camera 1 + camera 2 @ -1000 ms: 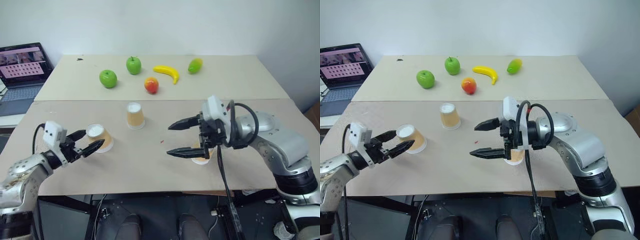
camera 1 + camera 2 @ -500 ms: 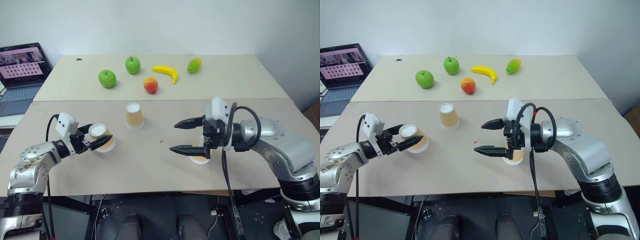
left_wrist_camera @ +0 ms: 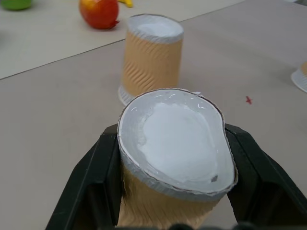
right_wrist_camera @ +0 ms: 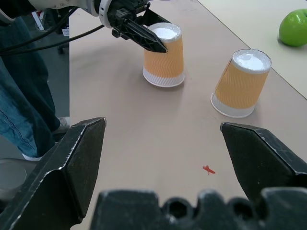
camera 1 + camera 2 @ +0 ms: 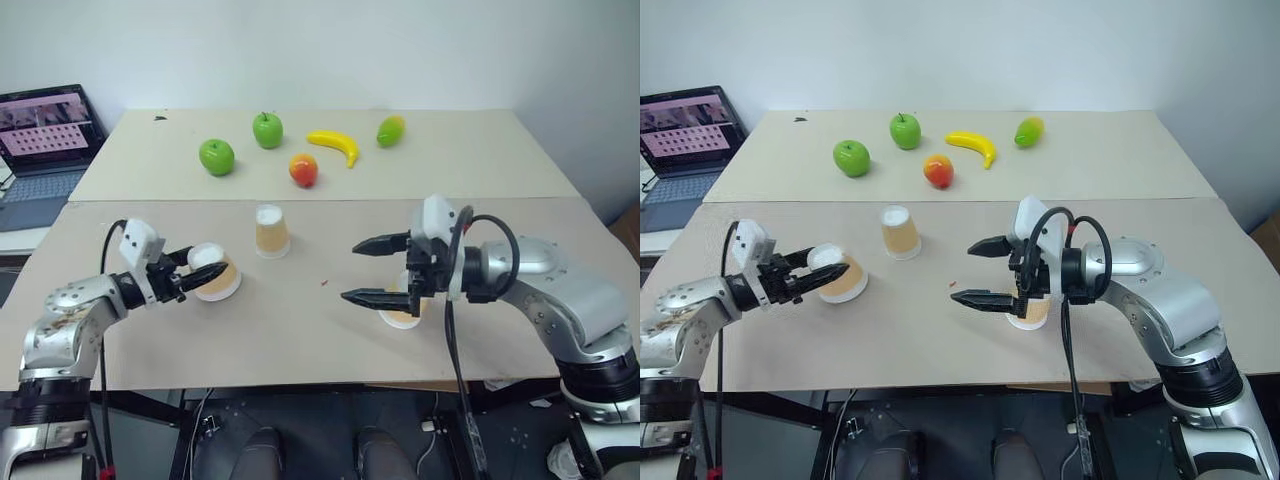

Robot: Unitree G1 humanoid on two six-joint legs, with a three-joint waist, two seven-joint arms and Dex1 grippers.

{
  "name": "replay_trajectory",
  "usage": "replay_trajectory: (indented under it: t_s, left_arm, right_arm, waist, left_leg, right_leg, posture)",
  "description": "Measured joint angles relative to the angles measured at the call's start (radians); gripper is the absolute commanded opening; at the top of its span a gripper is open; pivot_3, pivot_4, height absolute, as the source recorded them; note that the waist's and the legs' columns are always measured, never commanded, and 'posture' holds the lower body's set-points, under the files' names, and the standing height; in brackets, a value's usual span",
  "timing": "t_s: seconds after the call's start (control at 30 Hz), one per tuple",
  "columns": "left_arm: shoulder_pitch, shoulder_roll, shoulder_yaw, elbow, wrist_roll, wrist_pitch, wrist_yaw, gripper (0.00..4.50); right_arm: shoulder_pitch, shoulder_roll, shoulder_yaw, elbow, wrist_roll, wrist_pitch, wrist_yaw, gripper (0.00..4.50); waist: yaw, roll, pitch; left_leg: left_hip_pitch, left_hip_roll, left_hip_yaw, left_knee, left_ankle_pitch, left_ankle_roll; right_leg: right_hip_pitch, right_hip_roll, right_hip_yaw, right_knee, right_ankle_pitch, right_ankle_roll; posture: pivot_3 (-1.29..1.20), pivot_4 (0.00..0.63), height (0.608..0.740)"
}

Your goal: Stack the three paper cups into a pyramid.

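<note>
No pyramid yet: our left end effector [image 5: 200, 281] pinches the nine-o'clock cup [image 5: 215, 276], our right end effector [image 5: 366, 270] spread, three cups still apart on the worktop [image 5: 300, 330].

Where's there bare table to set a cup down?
Bare table runs between the left gripper's cup and the right gripper, nearer than the middle cup. The far board is crowded around the apples, peach and banana.
</note>
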State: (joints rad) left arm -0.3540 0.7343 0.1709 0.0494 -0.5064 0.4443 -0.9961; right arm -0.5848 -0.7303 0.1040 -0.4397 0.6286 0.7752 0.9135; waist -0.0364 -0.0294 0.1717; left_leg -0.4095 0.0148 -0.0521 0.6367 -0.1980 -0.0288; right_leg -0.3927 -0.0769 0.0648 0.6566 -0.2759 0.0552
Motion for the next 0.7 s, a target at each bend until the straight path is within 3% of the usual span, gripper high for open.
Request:
replay_trajectory:
  t_s: [0.23,0.53,0.7]
  left_arm:
    - [-0.174,-0.111,-0.181,0.009,0.002,0.038,-0.101,2.32]
    - [-0.365,-0.250,-0.361,0.335,0.179,-0.158,-0.215,2.32]
    - [-0.417,-0.288,-0.391,0.400,0.234,-0.253,-0.264,2.32]
  right_arm:
    - [0.002,0.004,0.000,-0.003,-0.018,0.000,-0.030,4.50]
    - [0.041,0.008,-0.025,-0.052,-0.017,0.019,-0.114,4.50]
    - [0.066,0.007,-0.051,-0.084,-0.016,0.037,-0.153,4.50]
  waist:
    - [0.003,0.000,0.000]
    - [-0.003,0.000,0.000]
    - [0.001,0.000,0.000]
  left_leg:
    - [-0.001,0.000,0.000,0.001,0.000,0.000]
    - [-0.002,-0.001,0.000,0.002,0.000,0.000]
    - [-0.003,-0.001,-0.001,0.003,0.000,0.000]
  right_leg:
    - [0.000,0.000,0.000,0.000,0.000,0.000]
    - [0.000,0.001,0.000,0.000,0.000,0.000]
    - [0.000,0.000,0.000,0.000,0.000,0.001]
  posture:
    - [0.00,0.150,0.732]
    - [0.00,0.150,0.732]
    - [0.00,0.150,0.732]
